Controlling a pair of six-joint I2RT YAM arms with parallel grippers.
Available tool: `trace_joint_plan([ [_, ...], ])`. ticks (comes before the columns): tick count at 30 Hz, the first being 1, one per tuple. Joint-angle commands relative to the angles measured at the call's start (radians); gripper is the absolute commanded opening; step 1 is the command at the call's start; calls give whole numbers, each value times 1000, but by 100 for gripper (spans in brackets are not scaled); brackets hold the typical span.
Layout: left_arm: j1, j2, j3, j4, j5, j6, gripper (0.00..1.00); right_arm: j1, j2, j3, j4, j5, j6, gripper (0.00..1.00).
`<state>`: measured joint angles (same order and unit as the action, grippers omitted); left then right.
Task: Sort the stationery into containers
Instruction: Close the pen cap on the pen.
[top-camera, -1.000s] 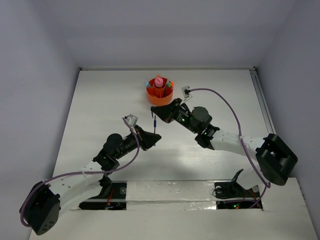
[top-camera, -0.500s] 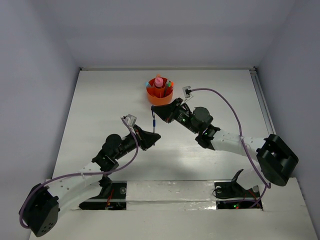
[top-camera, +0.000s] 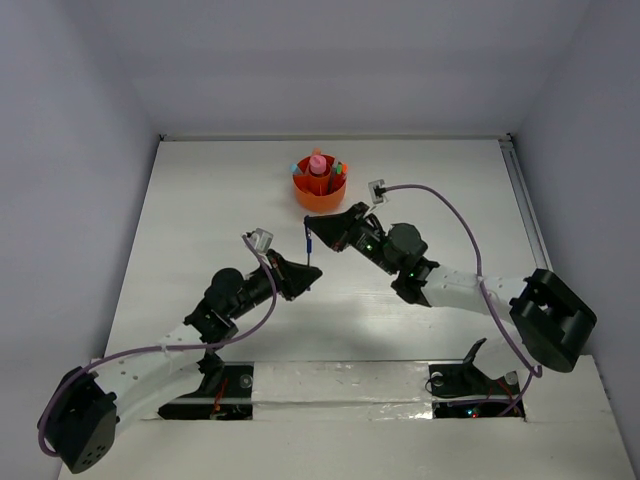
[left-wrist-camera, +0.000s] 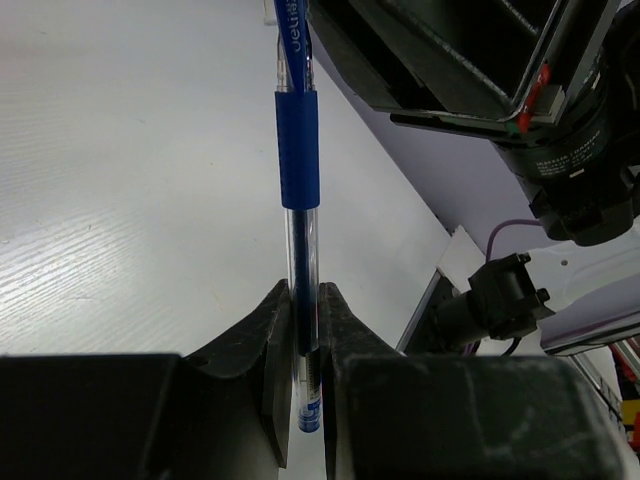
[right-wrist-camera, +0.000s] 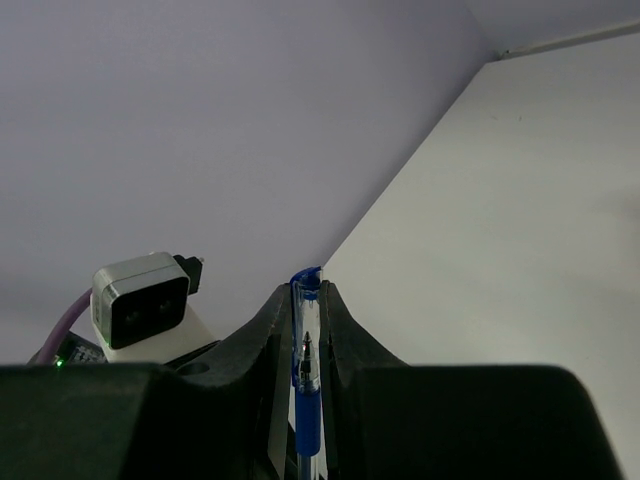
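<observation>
Top view: white table (top-camera: 200, 200) runs to walls at L, R and top of frame. Open tabletop lies either side of the arms. Centre is tight, w/ both wrists meeting just below the cup.

Blue pen (top-camera: 308, 244) is off the table at centre frame, gripped at both ends. L gripper (top-camera: 306, 275) is clenched on the lower end; L wrist view shows its fingers (left-wrist-camera: 270, 340) pinched on the clear barrel. R gripper (top-camera: 322, 233) clamps the upper, tip end; in R wrist view the jaws are nearly closed, pen filling the gap.

Orange cup (top-camera: 320, 192) sits upper centre near the far edge, w/ dividers inside. It holds a pink bottle-like piece (top-camera: 317, 163) plus small coloured bits, too small to ID.
</observation>
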<state>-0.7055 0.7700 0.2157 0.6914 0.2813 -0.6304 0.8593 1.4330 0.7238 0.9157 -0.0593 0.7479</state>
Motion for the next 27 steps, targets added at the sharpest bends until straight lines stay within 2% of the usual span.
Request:
trace_joint_plan([
  [1,0,-5,85,122,-21,-8,0,20,-26,-29,93,16,-33,0],
  [10,0,35,116,240,-16,-61,0,58,-40,-119,245,92,-38,0],
  [20,0,14,182,169,-27,-22,0,76,-63,-142,138,67,-10,0],
  [27,0,9,255,122,-2,-11,0,86,-54,-234,118,-60,27,0],
])
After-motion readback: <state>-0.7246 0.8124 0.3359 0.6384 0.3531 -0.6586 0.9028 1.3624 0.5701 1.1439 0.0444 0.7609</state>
